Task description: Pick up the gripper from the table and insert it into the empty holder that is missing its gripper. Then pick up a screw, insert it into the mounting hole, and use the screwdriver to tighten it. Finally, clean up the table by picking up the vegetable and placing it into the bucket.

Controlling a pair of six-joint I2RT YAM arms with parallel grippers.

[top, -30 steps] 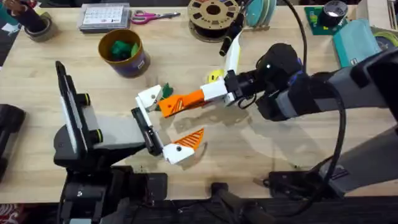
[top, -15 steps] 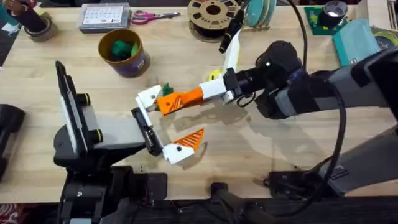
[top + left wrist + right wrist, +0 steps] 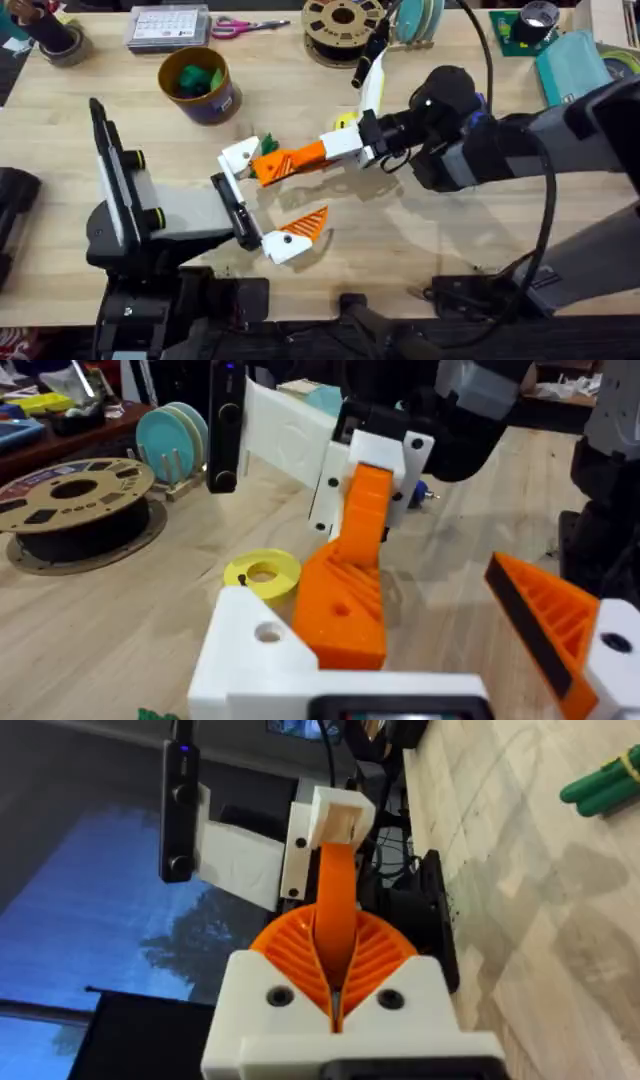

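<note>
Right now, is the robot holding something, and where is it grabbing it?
Yes. The right gripper holds the orange gripper, its jaws shut on one end; the other end is at the left arm's white holder.

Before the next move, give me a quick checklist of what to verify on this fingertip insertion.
1. Right pincer shut on the orange fingertip: ok.
2. Left pincer open, presenting the empty holder: ok.
3. Fingertip's end meets the holder: ok.
4. Fingertip fully seated in the holder: cannot tell.
5. Vegetable in the bucket: not ok, it lies on the table beside the holder.
</note>
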